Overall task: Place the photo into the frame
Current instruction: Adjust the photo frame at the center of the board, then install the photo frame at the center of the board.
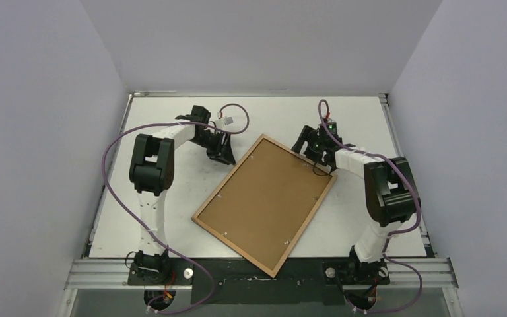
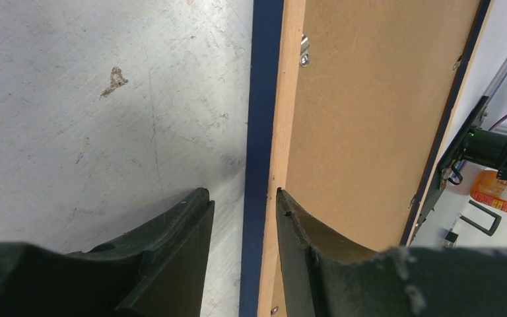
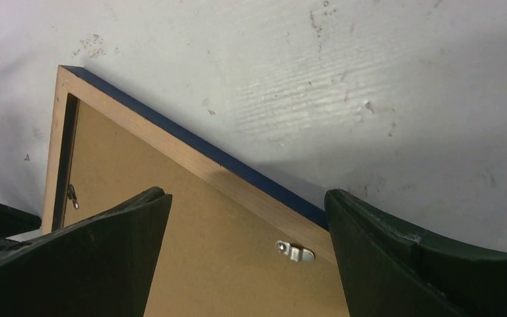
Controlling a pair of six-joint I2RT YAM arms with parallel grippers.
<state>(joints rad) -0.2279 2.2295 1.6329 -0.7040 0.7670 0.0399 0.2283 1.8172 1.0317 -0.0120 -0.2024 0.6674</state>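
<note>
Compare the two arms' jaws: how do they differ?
The left gripper has its jaws narrow, the right gripper wide. The left gripper straddles the frame's long edge; the right gripper hangs over its short far edge. Both are black, open and hold nothing.

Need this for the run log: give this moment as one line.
frame back up on table | left gripper open astride its edge | right gripper open over far edge | photo not seen

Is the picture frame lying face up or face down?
Face down: the frame shows its wood-brown back, backing board and metal clips; the blue side meets the table.
</note>
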